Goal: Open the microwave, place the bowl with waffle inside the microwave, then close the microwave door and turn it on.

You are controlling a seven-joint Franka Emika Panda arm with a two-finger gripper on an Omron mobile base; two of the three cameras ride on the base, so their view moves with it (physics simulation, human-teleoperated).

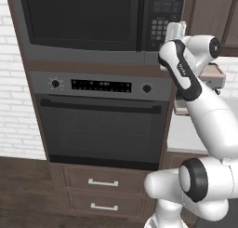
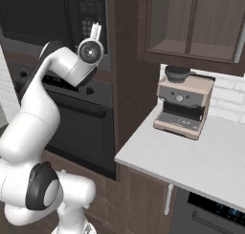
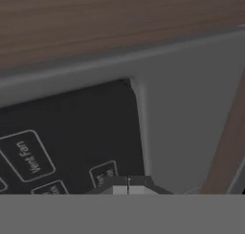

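Observation:
The microwave (image 1: 79, 22) is built in above the wall oven, and its dark-glass door (image 1: 83, 17) stands shut. My gripper (image 1: 175, 30) is shut with nothing in it, its tips against the lower right part of the keypad panel (image 1: 163, 22). In the right base view the gripper (image 2: 97, 30) points at the same keypad (image 2: 89, 11). The hand view puts the closed fingertips (image 3: 128, 185) right at the panel's lower corner, by a small button and close to the "Vent Fan" button (image 3: 27, 156). The bowl is out of view.
A wall oven (image 1: 100, 124) with knobs and a bar handle sits under the microwave, with two drawers (image 1: 103, 183) below it. To the right, a white counter (image 2: 206, 156) carries a beige espresso machine (image 2: 184, 106) with a dark cup (image 2: 177, 74). Upper cabinets (image 2: 191, 23) hang above.

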